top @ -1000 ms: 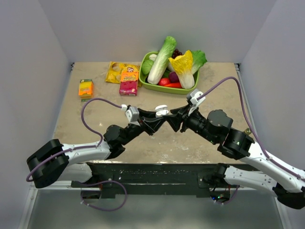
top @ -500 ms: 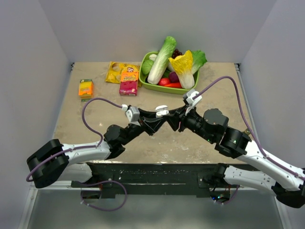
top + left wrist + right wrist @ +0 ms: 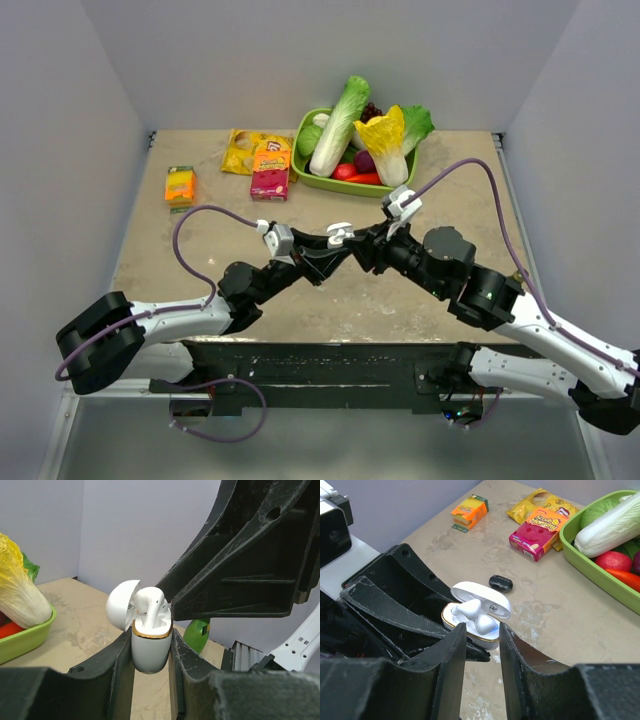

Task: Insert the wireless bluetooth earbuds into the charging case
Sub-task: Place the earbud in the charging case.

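Observation:
My left gripper [image 3: 333,245] is shut on the charging case [image 3: 150,650], holding it upright above the table with its lid [image 3: 121,605] hinged open. One white earbud [image 3: 150,602] stands tilted in the case, its stem down and its head above the gold rim. In the right wrist view a second earbud [image 3: 485,623] lies lower in the case [image 3: 470,628] beside the first [image 3: 466,609]. My right gripper [image 3: 482,636] is open and empty, its fingertips right next to the case's near side. It shows in the top view [image 3: 360,244] meeting the left gripper.
A green tray [image 3: 318,181] of vegetables stands at the back. A pink snack box [image 3: 270,176], a yellow packet [image 3: 240,150] and an orange box [image 3: 180,185] lie back left. A small dark object [image 3: 500,583] lies on the table beyond the case.
My right gripper has moved left, closer to the case. The left arm and the case have stayed still.

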Robot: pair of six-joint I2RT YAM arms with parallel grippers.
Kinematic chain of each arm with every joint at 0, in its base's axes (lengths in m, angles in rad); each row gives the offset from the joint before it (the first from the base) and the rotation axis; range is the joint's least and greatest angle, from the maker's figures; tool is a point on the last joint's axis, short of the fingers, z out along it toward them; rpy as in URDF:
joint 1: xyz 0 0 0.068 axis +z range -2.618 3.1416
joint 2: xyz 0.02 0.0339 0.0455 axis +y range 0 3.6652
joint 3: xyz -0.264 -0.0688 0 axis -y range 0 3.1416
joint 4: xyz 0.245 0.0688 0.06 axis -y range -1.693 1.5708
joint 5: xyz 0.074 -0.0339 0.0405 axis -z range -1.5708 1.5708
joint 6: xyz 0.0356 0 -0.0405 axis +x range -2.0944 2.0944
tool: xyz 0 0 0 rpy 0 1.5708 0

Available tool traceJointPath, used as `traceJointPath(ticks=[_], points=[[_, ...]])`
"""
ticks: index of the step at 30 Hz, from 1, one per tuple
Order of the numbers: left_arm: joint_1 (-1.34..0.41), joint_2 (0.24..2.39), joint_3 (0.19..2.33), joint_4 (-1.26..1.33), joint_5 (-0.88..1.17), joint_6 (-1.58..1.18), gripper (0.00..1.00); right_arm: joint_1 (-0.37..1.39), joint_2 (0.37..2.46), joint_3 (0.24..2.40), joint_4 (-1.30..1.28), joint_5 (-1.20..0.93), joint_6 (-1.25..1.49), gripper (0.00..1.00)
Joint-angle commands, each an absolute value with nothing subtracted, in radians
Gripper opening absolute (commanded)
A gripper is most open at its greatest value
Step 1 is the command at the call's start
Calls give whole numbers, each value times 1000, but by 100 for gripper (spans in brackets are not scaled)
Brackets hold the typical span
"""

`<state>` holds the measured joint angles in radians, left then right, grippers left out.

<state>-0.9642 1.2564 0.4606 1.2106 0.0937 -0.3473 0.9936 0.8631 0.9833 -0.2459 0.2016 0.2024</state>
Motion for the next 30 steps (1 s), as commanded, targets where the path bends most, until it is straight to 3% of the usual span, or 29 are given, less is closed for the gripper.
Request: traceJointPath(ticks=[1,8,30], points=[[-966,1250,462,1296,121,-322,0,992,865,1009,-207,216,192,37],[-966,1255,460,1299,123,-322,0,992,853,1022,-207,232,190,45],[-966,1250,459,1301,132,-324,0,992,857,1035,-213,337,189,47]])
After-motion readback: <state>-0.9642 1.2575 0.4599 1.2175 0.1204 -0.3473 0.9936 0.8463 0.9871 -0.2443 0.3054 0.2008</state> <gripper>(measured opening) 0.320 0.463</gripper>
